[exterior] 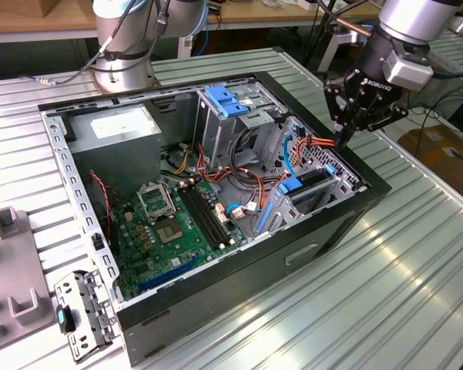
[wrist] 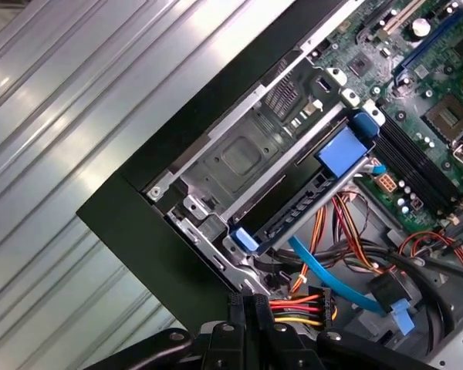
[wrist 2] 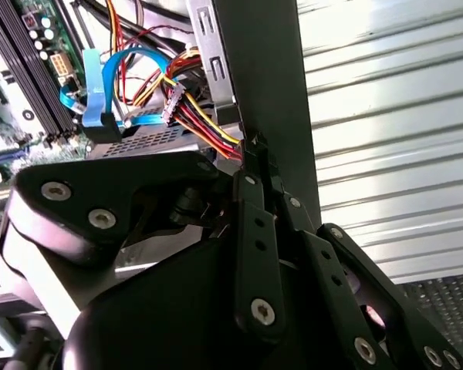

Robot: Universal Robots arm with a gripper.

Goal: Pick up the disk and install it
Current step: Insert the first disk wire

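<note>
In the exterior view we find the black two-finger gripper over the rim of the open black steel computer case, at the case corner toward the exterior view's right. Its fingers are nearly closed and hold a bundle of wires. The disk, a flat dark slab framed by blue plastic rails, sits in the perforated metal drive cage at that same corner, so we judge the pick-up done and the insertion largely complete. The case rests on a ribbed aluminium table, and a green motherboard lies on the case floor. In the second wrist view the gripper shows matte black linkages with bright screws. Its nearly closed fingertips hold a bundle of red, yellow and black wires near a glossy blue flat cable. In the first wrist view the gripper hangs above the cage, and the disk lies edge-on between its blue tabs beneath a stamped grey plate. We cannot tell whether the disk is fully latched or cabled.
</note>
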